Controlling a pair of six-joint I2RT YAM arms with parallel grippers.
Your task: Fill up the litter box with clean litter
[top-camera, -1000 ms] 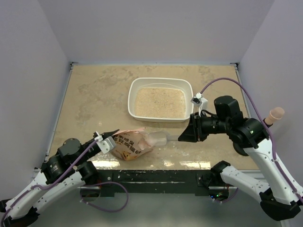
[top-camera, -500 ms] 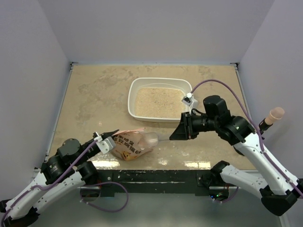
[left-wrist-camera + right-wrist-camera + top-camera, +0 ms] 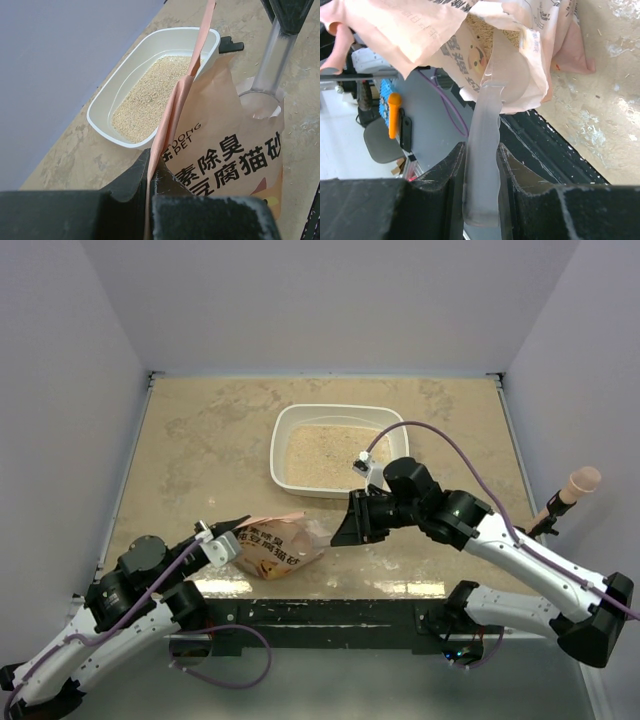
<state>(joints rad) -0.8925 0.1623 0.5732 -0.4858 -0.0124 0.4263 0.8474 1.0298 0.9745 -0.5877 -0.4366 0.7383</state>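
scoop in bag near litter box

Robot lab booth here: plain walls on 3 sides, beige tabletop, left arm & right arm bolted at near edge.

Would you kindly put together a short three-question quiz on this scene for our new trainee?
1. True or false: the box is empty.
2. What is the right gripper shut on? A) a clear scoop B) the box's rim C) nothing
3. Fill in: the left gripper pinches the ___'s edge.
Key: 1 false, litter lies in it; 2 A; 3 bag.
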